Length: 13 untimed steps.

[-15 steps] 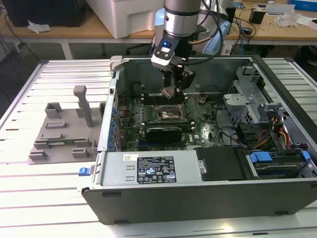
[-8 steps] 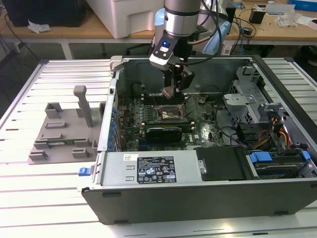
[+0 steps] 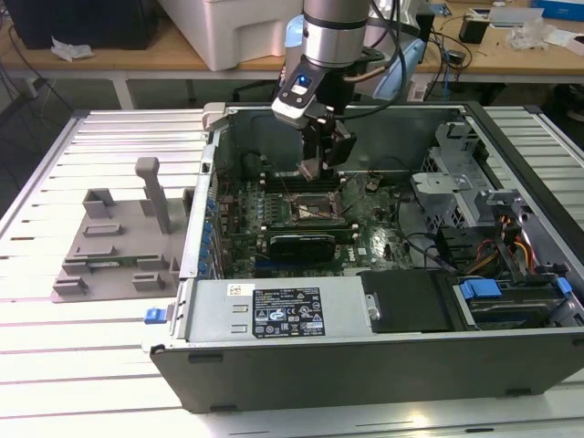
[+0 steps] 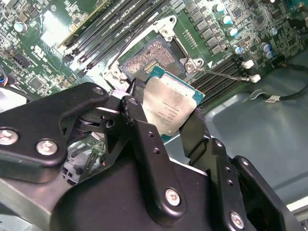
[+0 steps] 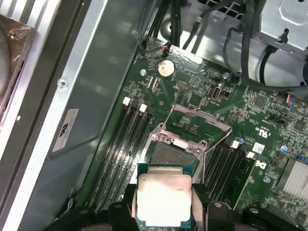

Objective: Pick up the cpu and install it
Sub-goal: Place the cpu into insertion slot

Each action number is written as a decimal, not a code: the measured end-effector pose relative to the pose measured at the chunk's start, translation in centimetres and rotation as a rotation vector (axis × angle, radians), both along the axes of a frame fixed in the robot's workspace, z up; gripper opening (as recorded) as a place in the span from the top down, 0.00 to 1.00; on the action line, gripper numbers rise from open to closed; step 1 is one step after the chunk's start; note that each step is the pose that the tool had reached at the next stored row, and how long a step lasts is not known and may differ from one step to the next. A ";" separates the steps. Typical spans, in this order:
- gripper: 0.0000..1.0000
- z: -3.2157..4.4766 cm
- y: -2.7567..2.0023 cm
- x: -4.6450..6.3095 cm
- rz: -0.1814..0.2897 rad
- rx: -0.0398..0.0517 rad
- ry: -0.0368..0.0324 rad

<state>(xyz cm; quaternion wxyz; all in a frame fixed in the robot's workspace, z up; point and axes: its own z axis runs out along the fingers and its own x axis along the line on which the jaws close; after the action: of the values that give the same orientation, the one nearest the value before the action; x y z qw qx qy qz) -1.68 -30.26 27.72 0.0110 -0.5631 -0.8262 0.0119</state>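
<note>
The pick-up looks done: in the exterior view's upper middle, the hand [image 3: 313, 170] grips the cpu [image 5: 163, 199] by its edges, poised just above the open, empty socket [image 4: 147, 60], not yet seated.

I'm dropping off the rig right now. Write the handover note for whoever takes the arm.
Pincer: shut on the cpu, gripping it by two opposite edges.
Cpu: held over the open socket on the motherboard, inside the computer case.
Done: cpu picked up and brought to the socket.
Left: cpu not yet seated in the socket.
</note>
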 end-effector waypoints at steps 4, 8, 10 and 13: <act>0.46 0.00 0.00 0.0 -0.042 0.0000 0.0000; 0.46 0.00 0.00 0.0 -0.077 -0.0006 0.0000; 0.46 0.00 0.00 0.0 -0.090 -0.0006 -0.0001; 0.46 0.00 0.00 0.0 -0.119 -0.0006 0.0000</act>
<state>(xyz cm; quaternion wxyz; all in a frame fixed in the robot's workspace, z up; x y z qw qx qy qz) -1.68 -30.26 27.72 0.0114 -0.6115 -0.7911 0.0115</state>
